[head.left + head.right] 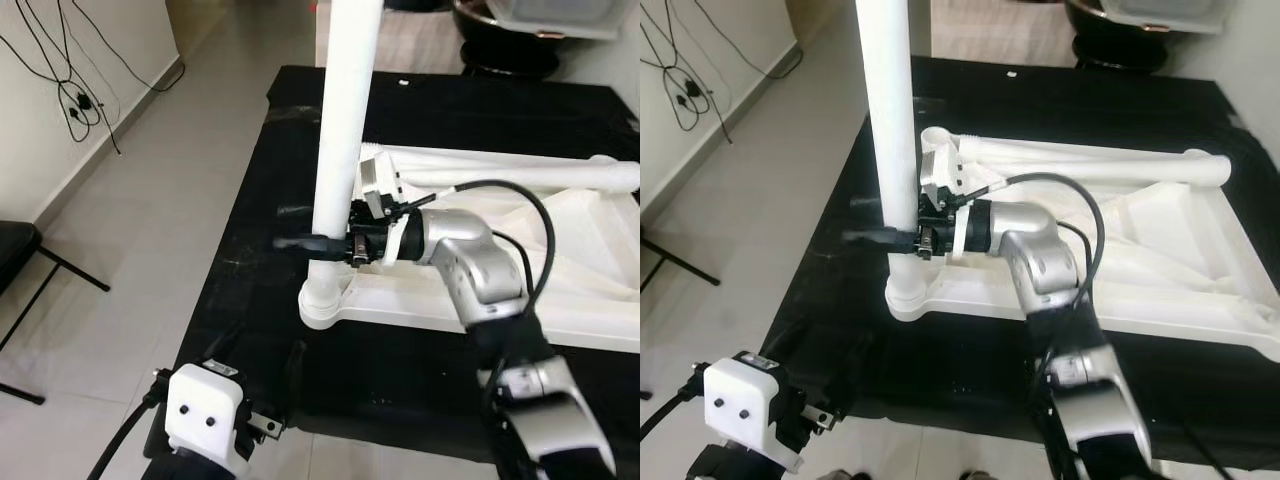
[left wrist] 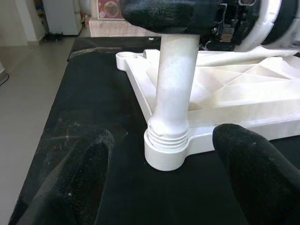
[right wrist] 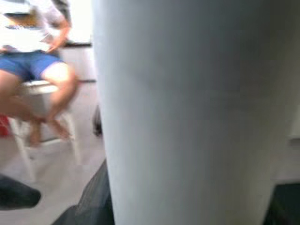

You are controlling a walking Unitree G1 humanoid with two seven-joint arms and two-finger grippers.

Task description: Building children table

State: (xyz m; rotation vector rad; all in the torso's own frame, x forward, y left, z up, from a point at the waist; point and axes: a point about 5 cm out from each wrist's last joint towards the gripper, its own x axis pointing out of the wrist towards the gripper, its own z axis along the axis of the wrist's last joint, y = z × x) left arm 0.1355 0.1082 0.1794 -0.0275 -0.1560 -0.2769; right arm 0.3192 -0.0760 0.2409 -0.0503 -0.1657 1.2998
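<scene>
So far, head views: right pincer (image 1: pixel 318 243) clamped on upright white leg (image 1: pixel 345 120), seated in corner socket of upturned tabletop (image 1: pixel 1160 270); second leg (image 1: pixel 1090 160) loose.
Left wrist: left pincer (image 2: pixel 164 173) open, empty; threads exposed.
Right wrist: seated person (image 3: pixel 37 42).
Surface: black mat (image 1: pixel 250 300), tiled floor (image 1: pixel 150 200).

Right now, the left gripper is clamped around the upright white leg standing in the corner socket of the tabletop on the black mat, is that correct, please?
Not quite: it is the right gripper that is clamped around the upright white leg, as the left eye view shows. The left gripper is open and apart from it. The leg does stand in the corner socket of the tabletop on the black mat.
</scene>
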